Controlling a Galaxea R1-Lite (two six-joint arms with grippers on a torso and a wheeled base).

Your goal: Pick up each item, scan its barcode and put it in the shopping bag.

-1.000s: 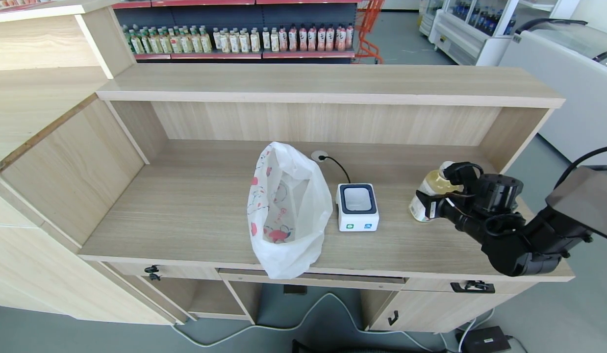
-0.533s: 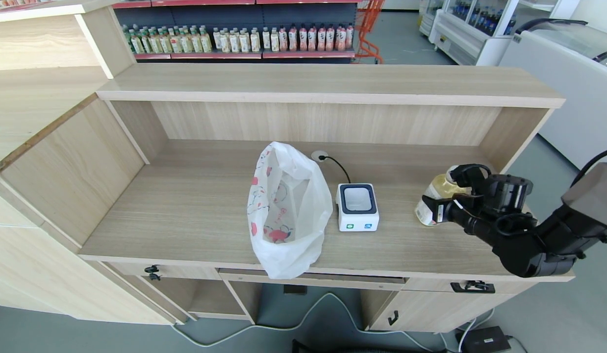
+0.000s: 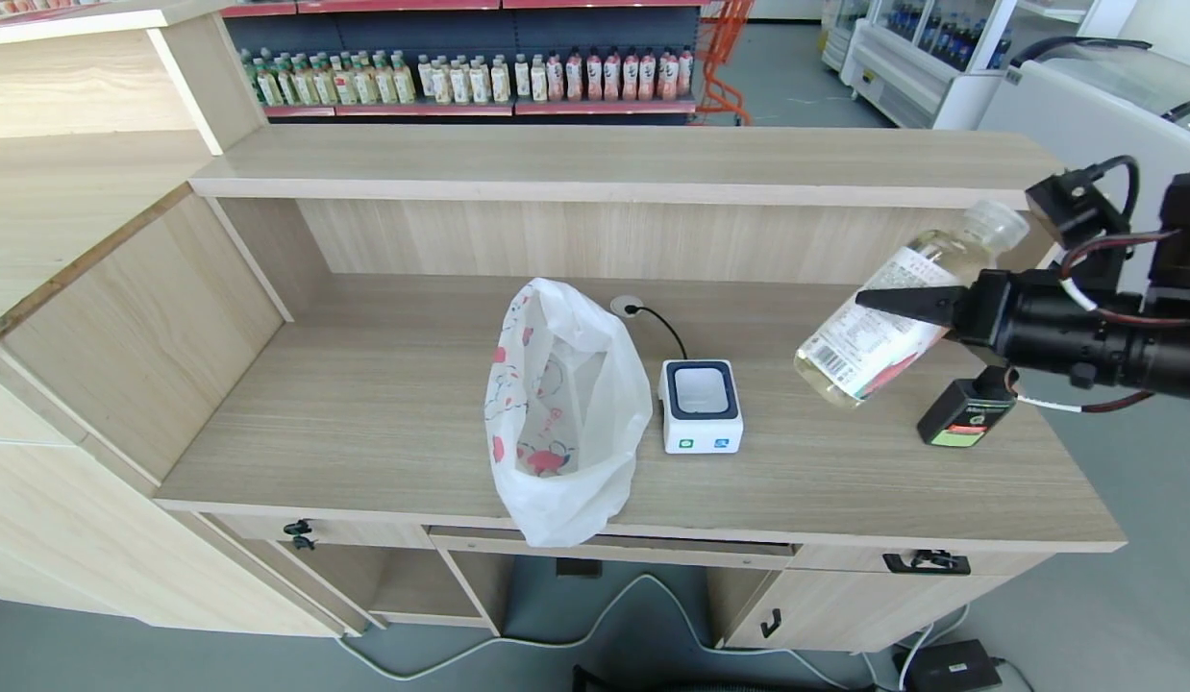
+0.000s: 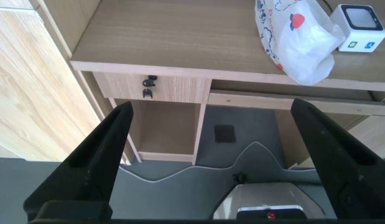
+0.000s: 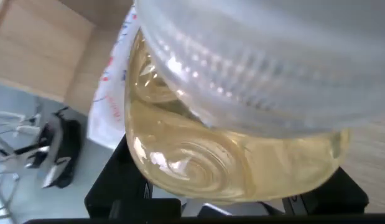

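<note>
My right gripper (image 3: 907, 309) is shut on a clear bottle of pale yellow liquid (image 3: 869, 332), held tilted in the air to the right of the scanner, white cap up and to the right. Seen close in the right wrist view, the bottle (image 5: 242, 124) shows its cap and liquid. The white scanner (image 3: 701, 405) sits mid-counter with its glass facing up. Left of it stands the open white shopping bag (image 3: 561, 413) with red prints. My left gripper (image 4: 211, 162) hangs open in front of the counter's front edge, with the bag (image 4: 298, 43) and scanner (image 4: 359, 25) beyond it.
A small dark box with a green and red label (image 3: 965, 415) hangs from my right arm. The scanner's black cable (image 3: 664, 327) runs to a hole at the back. A raised shelf and side walls enclose the counter.
My right gripper has lifted the yellow bottle off the counter, raised it and tilted it.
</note>
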